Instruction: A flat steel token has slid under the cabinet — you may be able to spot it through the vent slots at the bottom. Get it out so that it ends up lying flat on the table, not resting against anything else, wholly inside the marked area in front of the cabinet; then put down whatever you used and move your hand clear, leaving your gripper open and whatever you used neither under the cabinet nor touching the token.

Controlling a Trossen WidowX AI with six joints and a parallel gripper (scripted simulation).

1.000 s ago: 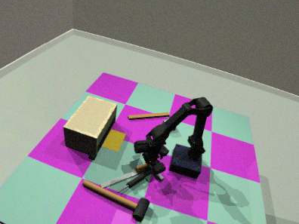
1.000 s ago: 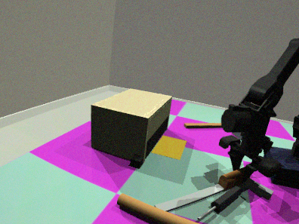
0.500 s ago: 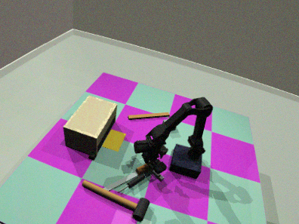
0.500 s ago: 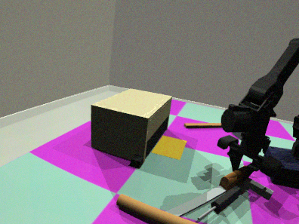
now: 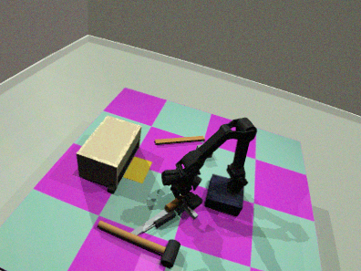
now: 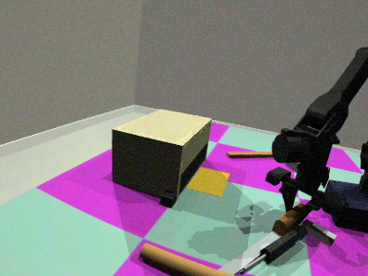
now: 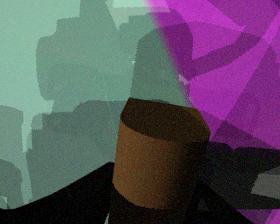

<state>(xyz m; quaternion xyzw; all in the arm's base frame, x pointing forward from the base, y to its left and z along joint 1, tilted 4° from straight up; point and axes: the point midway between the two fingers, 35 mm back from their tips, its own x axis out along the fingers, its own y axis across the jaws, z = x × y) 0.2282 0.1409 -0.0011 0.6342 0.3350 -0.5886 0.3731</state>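
Observation:
The cream-topped cabinet [image 5: 109, 138] [image 6: 163, 128] stands at the left, with a dark gap low on its front. The yellow marked area [image 5: 138, 170] [image 6: 209, 182] lies in front of it. I cannot make out the steel token in any view. My gripper [image 5: 179, 202] [image 6: 301, 208] [image 7: 150, 177] is shut on the brown wooden handle of a tool with a flat pale blade [image 5: 154, 218] [image 6: 255, 254]. The blade points away from the arm's base, toward the mallet. The handle's end faces the wrist camera. Whether the tool touches the table is unclear.
A black-handled tool [image 5: 164, 220] [image 6: 282, 246] with a thin shaft lies close beside the held blade. A mallet [image 5: 132, 238] [image 6: 177, 261] lies beyond them. A wooden stick [image 5: 180, 140] [image 6: 248, 154] lies on the marked area's far side. A pale metal bar [image 6: 322, 232] is near the gripper.

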